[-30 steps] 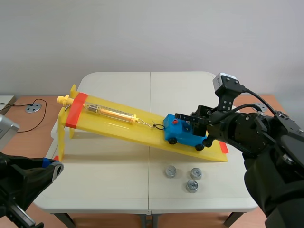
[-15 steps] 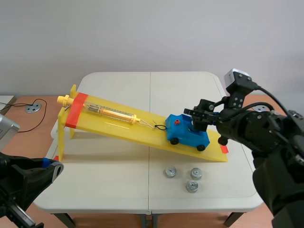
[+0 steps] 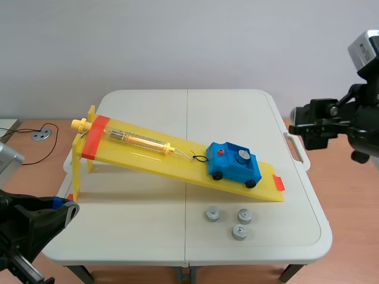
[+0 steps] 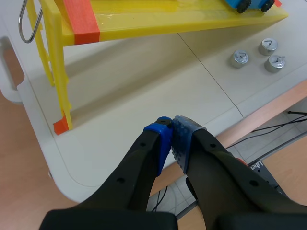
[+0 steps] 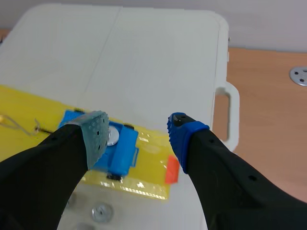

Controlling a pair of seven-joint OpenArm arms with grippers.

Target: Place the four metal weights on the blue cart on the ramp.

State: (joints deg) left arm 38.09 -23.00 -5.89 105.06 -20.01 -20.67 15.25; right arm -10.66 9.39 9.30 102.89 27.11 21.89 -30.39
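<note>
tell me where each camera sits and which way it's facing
Scene view: between the arms, facing across the table at the ramp and blue cart; left gripper low, right gripper raised.
Left wrist view: on the left arm, looking down past its shut gripper at the ramp's raised end and three weights on the table.
Right wrist view: on the right arm, looking down past its open gripper at the cart and the weight on it.
Shared: scene and right wrist views both show that weight.
</note>
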